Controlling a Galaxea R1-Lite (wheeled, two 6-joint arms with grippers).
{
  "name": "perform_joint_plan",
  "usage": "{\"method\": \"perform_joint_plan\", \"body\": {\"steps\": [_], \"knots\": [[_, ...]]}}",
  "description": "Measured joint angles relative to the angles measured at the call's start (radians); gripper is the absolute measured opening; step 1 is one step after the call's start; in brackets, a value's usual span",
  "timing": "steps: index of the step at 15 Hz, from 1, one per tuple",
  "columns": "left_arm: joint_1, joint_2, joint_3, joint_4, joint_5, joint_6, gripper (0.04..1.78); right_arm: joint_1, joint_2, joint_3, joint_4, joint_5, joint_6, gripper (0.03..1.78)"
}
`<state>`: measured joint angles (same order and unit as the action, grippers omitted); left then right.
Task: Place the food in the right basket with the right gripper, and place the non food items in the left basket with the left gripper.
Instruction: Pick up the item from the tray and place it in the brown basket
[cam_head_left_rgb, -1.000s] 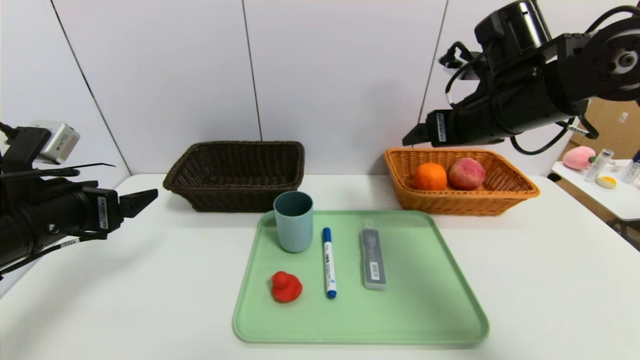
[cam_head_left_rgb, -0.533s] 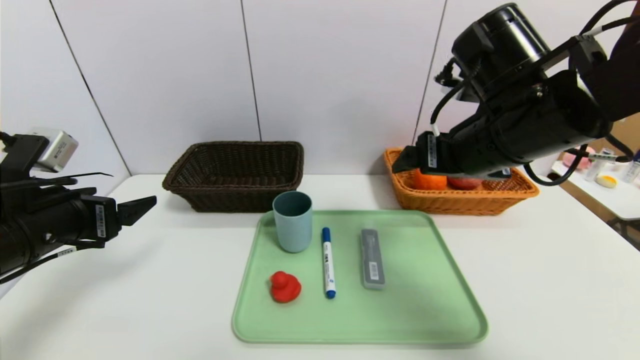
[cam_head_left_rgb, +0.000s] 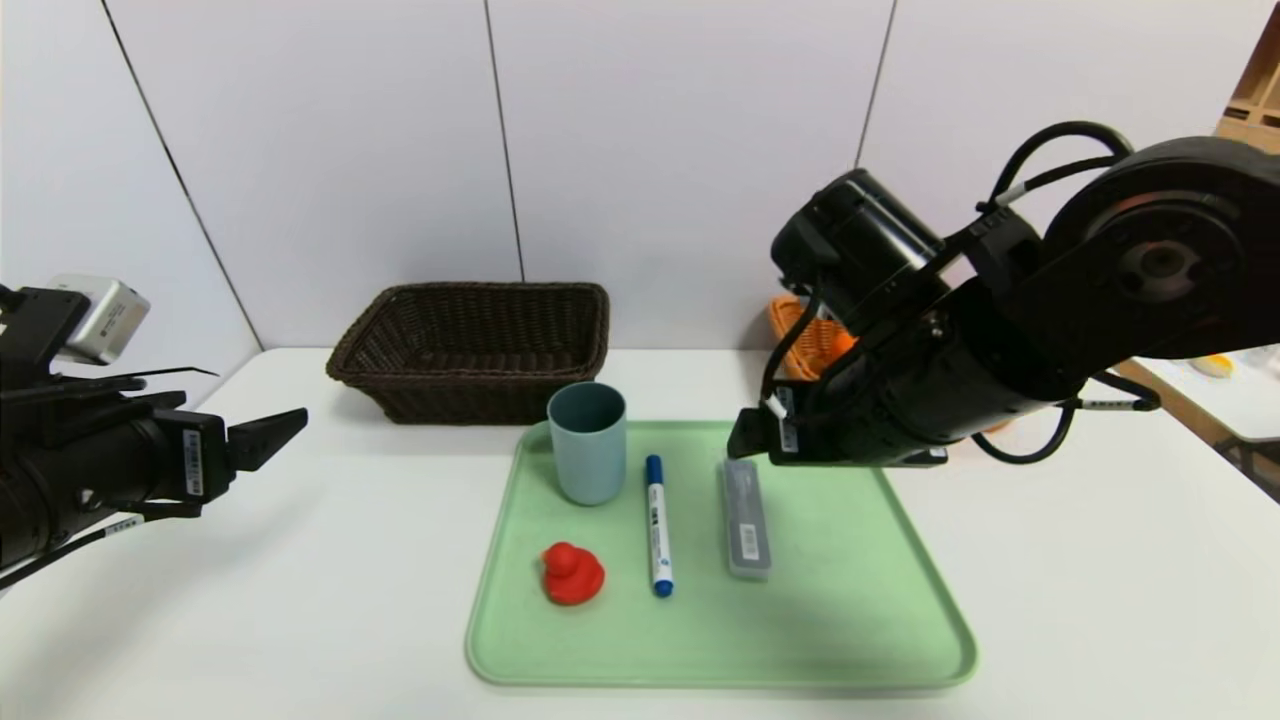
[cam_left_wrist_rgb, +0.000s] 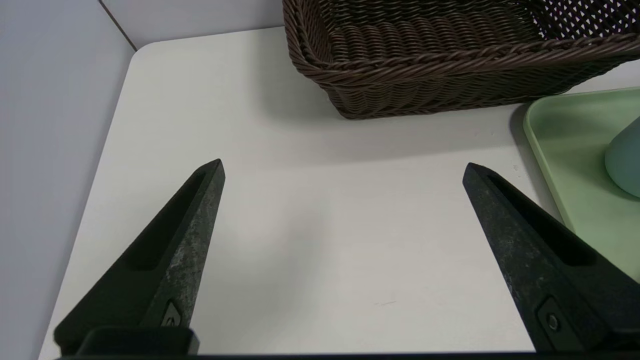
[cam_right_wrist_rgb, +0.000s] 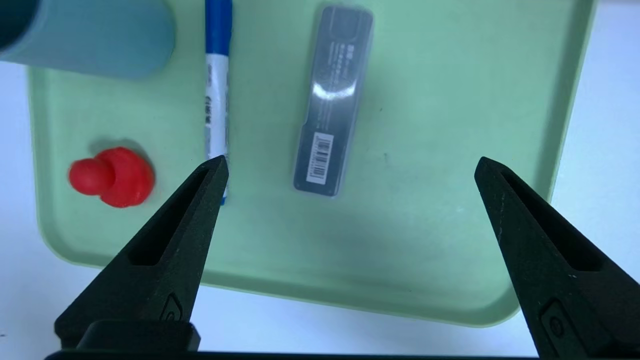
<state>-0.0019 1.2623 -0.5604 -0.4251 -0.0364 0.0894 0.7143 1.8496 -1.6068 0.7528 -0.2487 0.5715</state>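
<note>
Tray (cam_head_left_rgb: 880, 610): pale mint green. Cup (cam_head_left_rgb: 587, 442): blue-grey. Marker (cam_head_left_rgb: 657, 525): white barrel, blue cap. Case (cam_head_left_rgb: 746, 518): clear grey with black-and-white barcode label. Duck (cam_head_left_rgb: 571, 575): solid red. Left basket (cam_head_left_rgb: 470, 350): dark brown weave. Right basket (cam_head_left_rgb: 790, 325): orange-tan weave. Table (cam_head_left_rgb: 1100, 560): white.

Pale green tray on a white table, with a panelled wall behind

A pale green plastic tray with rounded corners and a raised rim (cam_head_left_rgb: 880, 600) lies flat directly beneath the right gripper (cam_head_left_rgb: 745, 440), and most of its surface spreads out under that tool. The smooth white table top (cam_head_left_rgb: 250, 620) carries the tray and also runs below the left gripper (cam_head_left_rgb: 270, 435); from there, one tray corner sits just off to the side. A pale grey panelled wall with dark seams (cam_head_left_rgb: 350, 150) rises beyond both tools. The edge of a second white table (cam_head_left_rgb: 1245, 400) shows far out past the right gripper.
</note>
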Motion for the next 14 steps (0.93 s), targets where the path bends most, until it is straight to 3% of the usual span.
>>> {"method": "perform_joint_plan", "body": {"steps": [14], "knots": [[-0.001, -0.014, 0.037, 0.000, 0.012, -0.006, 1.69, 0.009, 0.139, 0.106, -0.157, -0.012, 0.013, 1.70]]}}
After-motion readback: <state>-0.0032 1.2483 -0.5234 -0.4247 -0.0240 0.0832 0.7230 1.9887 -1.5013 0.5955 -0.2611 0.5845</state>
